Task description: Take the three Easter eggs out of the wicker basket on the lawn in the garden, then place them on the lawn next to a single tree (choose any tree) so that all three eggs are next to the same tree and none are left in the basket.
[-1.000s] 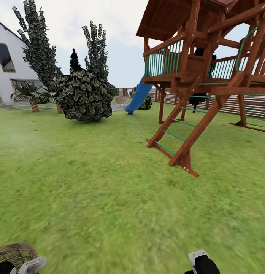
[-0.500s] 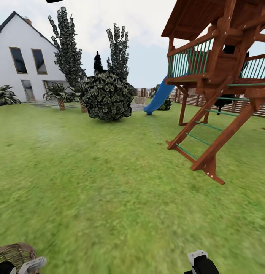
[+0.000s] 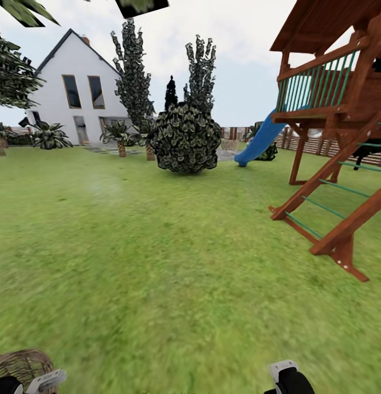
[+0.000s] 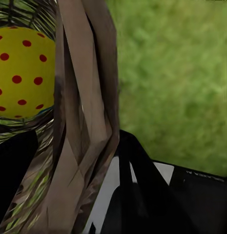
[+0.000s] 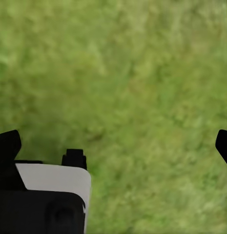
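In the head view the wicker basket (image 3: 19, 363) rides at the bottom left corner, just over the lawn (image 3: 174, 262), with my left gripper (image 3: 27, 383) beside its rim. The left wrist view looks along a brown woven band of the basket (image 4: 86, 122), and my left gripper (image 4: 79, 163) is shut on that band. One yellow Easter egg (image 4: 19, 73) with red dots lies inside. My right gripper (image 3: 288, 377) hangs low at the bottom centre-right. Seen from its wrist camera, the right gripper (image 5: 115, 144) is open over bare grass. Bright-green leaf clusters (image 3: 18, 11) of a tree reach into the top left corner.
The wooden play tower (image 3: 338, 109) with its ladder legs and blue slide (image 3: 258, 145) stands to the right. A dark round bush (image 3: 186, 139) and slim cypresses (image 3: 133, 71) rise straight ahead. The white house (image 3: 75, 93) is far left, and a slatted fence (image 3: 321, 148) is behind the tower.
The whole head view has shifted rightward, so the camera has turned left; the house has come further into view. Basket and both grippers keep their places in the picture.
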